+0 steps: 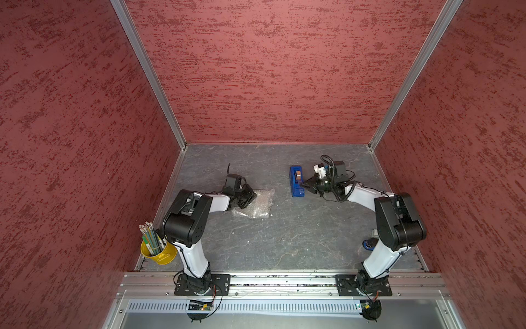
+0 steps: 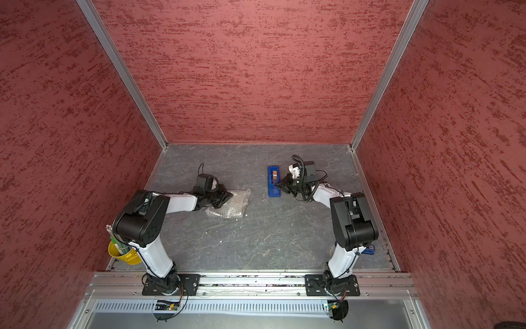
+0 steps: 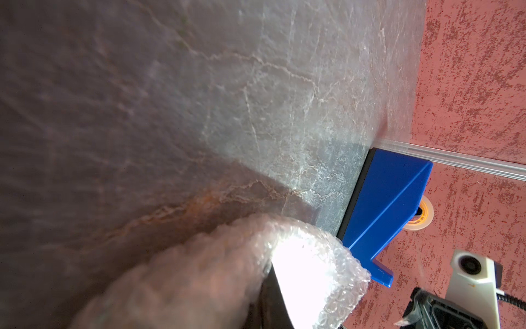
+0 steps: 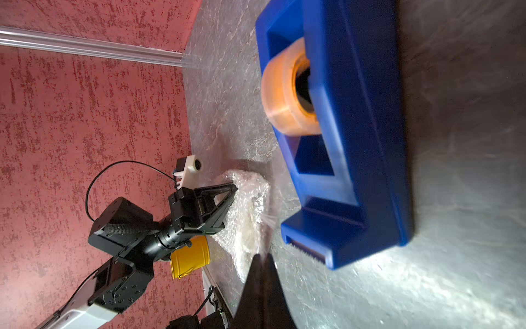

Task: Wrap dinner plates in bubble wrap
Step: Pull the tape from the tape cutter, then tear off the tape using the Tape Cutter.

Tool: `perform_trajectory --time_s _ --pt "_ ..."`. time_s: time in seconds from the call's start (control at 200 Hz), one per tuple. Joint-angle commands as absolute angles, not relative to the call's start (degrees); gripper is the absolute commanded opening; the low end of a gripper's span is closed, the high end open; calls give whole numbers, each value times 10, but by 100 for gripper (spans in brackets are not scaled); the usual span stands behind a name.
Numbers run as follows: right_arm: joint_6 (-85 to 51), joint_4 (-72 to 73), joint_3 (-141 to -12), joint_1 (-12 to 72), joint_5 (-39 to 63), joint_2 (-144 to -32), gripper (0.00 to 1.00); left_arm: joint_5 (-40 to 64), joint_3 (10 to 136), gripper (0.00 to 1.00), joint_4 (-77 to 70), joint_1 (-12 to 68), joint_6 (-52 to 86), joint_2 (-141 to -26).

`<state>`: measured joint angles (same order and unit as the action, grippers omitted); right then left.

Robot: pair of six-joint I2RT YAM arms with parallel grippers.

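The bubble wrap (image 1: 254, 205) (image 2: 230, 206) lies as a crumpled, folded bundle on the grey table, left of centre. The dinner plates are hidden; only a faint yellowish tint shows through the wrap (image 4: 250, 225). My left gripper (image 1: 252, 196) (image 4: 234, 189) is shut, its tips pushed into the bundle's left edge, and the wrap (image 3: 327, 270) folds over them. My right gripper (image 1: 303, 184) (image 4: 263, 256) is shut at the cutter end of the blue tape dispenser (image 1: 296, 182) (image 4: 355, 142). A thin translucent sliver of tape (image 4: 269, 220) runs out from between its tips.
A yellow pencil cup (image 1: 159, 250) (image 2: 125, 255) stands at the front left beside the left arm's base. A small blue object (image 1: 368, 244) lies by the right arm's base. Red walls enclose the table on three sides.
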<state>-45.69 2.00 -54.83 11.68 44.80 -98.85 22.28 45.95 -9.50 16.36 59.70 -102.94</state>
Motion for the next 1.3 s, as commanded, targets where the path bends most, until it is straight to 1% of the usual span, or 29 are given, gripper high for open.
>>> perform_trajectory --time_s 0.0,0.185,0.531,1.293 --pt "-465 32 -521 122 463 -957 0 209 442 0 -40 169 596 -1046" --pt "-474 58 -487 131 463 -958 0 209 440 0 -40 170 595 -1048" --pt "-480 66 -481 147 458 -961 0 209 441 0 -38 170 593 -1049" --pt "-470 70 -453 150 439 -984 0 210 438 0 -41 170 591 -1057"
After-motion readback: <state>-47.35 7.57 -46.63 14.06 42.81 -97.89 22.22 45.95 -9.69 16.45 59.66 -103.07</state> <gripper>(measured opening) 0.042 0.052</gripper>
